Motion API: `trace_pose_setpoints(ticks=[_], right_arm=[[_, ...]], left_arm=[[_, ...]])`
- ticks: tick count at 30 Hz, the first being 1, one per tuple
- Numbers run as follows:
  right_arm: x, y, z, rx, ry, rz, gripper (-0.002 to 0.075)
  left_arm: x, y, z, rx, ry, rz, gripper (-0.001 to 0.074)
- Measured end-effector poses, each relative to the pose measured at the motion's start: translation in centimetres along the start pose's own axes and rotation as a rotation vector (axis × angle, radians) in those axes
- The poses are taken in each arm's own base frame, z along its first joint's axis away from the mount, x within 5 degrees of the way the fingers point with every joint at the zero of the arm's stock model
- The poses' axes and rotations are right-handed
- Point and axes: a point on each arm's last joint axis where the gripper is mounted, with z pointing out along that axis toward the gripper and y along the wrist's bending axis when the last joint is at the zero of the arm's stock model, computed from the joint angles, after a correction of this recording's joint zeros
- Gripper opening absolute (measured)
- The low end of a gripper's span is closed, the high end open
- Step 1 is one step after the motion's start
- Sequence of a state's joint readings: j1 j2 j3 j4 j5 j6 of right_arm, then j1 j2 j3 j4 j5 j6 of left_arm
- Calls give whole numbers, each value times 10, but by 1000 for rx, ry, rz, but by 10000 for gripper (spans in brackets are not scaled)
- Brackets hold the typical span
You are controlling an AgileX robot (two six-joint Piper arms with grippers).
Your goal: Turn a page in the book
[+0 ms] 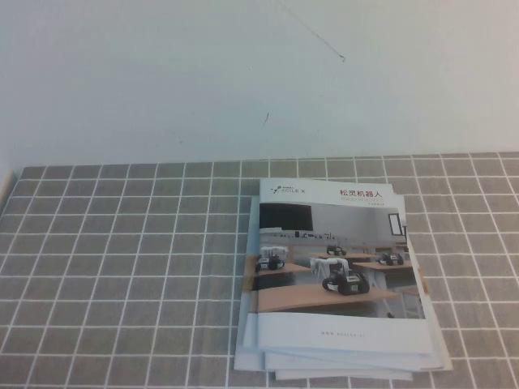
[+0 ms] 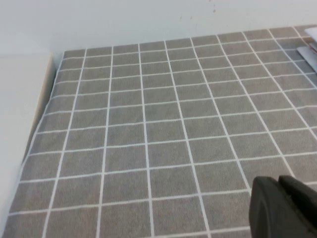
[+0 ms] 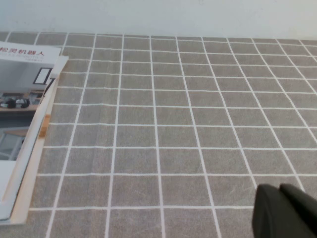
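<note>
Lying flat on the worktop, a grey cloth with a white grid covers the whole near surface and runs up to a plain white wall at the back. On the robot's left side the cloth is bare, and the left gripper shows only in its own wrist view as a dark shape low over empty squares, touching nothing; its fingers are closed on nothing. A pale ledge borders the cloth on that side. Right of centre lies the book, closed, its cover up: a photo of small wheeled robots on wooden desks, a red Chinese title in the white band at the far end, another white band at the near end. It sits on top of a stack of spare booklets whose edges fan out beneath it at the near end and along both sides. Nothing rests on the cover, and no page is lifted. Further right, the right gripper hangs over bare cloth, well apart from the book's right edge, seen only in its own wrist view as a dark mass. It is clenched shut on nothing, and it touches neither the book nor the cloth so far as can be seen.
</note>
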State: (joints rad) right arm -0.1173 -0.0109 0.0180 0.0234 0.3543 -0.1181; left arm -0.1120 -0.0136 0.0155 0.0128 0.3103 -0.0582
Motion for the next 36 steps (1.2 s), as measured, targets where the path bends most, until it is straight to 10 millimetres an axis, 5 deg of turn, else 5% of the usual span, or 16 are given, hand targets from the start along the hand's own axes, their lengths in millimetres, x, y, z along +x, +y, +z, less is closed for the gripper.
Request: trace_pose_setpoints(ticks=[23,36], right_arm=[[0,0,0,0,0,0,-3],[0,0,0,0,0,0,-3]], left_arm=[[-4,0,0,4,-63,0,-4],[-52,-3,-17,37,-624,-2,-4]])
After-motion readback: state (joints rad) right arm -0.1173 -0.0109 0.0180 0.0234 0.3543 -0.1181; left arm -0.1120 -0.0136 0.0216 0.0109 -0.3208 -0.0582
